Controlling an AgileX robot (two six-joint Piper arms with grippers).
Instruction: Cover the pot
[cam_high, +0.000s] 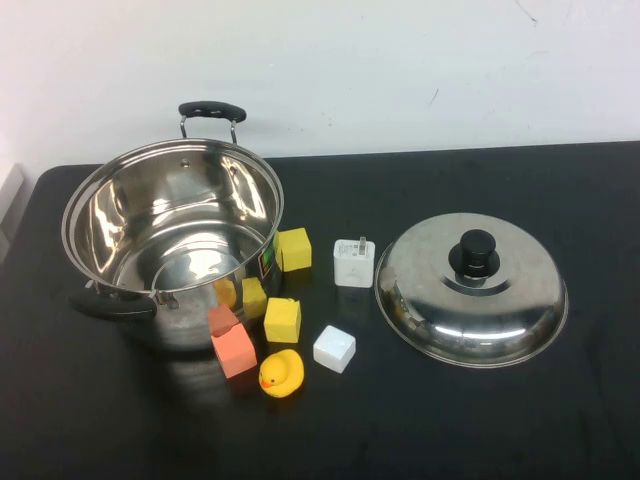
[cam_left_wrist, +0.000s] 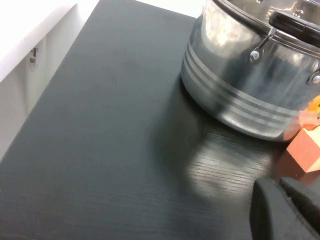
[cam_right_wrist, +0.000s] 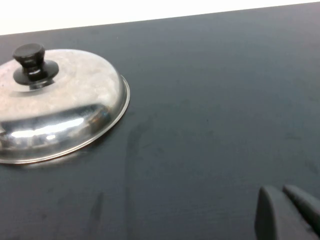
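Observation:
The pot (cam_high: 170, 235) is a large shiny steel pot with two black side handles. It stands open and empty at the left of the black table, and its side also shows in the left wrist view (cam_left_wrist: 250, 85). The domed steel lid (cam_high: 470, 290) with a black knob (cam_high: 474, 254) lies flat on the table at the right, and shows in the right wrist view (cam_right_wrist: 55, 105). My left gripper (cam_left_wrist: 281, 184) is shut and empty, low over the table near the pot. My right gripper (cam_right_wrist: 281, 191) is shut and empty, away from the lid. Neither arm shows in the high view.
Between pot and lid lie several small things: yellow blocks (cam_high: 292, 249), an orange block (cam_high: 233, 349), a yellow rubber duck (cam_high: 281, 374), a white cube (cam_high: 334, 348) and a white charger (cam_high: 353, 262). The orange block also shows in the left wrist view (cam_left_wrist: 306, 150). The table's left edge (cam_left_wrist: 75, 30) is close.

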